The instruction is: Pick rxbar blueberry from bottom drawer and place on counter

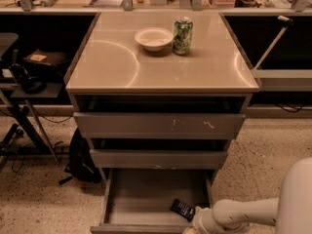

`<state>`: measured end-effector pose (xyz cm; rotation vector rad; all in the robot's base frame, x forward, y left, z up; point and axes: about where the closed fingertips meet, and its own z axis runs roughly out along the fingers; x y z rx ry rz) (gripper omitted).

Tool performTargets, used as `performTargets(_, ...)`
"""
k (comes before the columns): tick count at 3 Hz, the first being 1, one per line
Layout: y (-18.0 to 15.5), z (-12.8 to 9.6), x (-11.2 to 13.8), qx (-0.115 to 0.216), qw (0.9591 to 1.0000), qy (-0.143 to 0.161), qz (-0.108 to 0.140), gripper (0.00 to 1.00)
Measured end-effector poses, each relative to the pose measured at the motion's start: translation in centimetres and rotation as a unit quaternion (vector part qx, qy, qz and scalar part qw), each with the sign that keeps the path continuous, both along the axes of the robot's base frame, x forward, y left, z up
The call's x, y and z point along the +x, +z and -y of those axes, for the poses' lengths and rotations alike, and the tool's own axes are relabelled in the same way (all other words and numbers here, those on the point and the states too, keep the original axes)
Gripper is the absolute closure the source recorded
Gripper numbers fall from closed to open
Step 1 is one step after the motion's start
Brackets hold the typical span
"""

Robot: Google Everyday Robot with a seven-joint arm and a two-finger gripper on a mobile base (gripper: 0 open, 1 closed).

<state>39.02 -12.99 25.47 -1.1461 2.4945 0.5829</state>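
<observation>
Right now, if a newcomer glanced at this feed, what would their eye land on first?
The bottom drawer stands pulled out, with the dark rxbar blueberry lying near its front right corner. The robot's white arm reaches in from the lower right, its gripper close beside the bar. Up on the glossy counter, a white bowl and a green can sit side by side near the back.
</observation>
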Motion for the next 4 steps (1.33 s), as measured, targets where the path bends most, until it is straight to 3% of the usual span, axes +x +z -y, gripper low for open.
performTargets(1,-2.9,-1.6,2.0,0.045,0.9987,-0.001,-0.026,0.0)
performTargets(2,-2.8,-0.7,5.7,0.044,0.9989,-0.015,-0.006,0.0)
performTargets(3,-2.8,-0.7,5.7,0.044,0.9989,-0.016,-0.006,0.0)
performTargets(4,-2.4,-1.1,7.4,0.033,0.9987,-0.029,0.024,0.0)
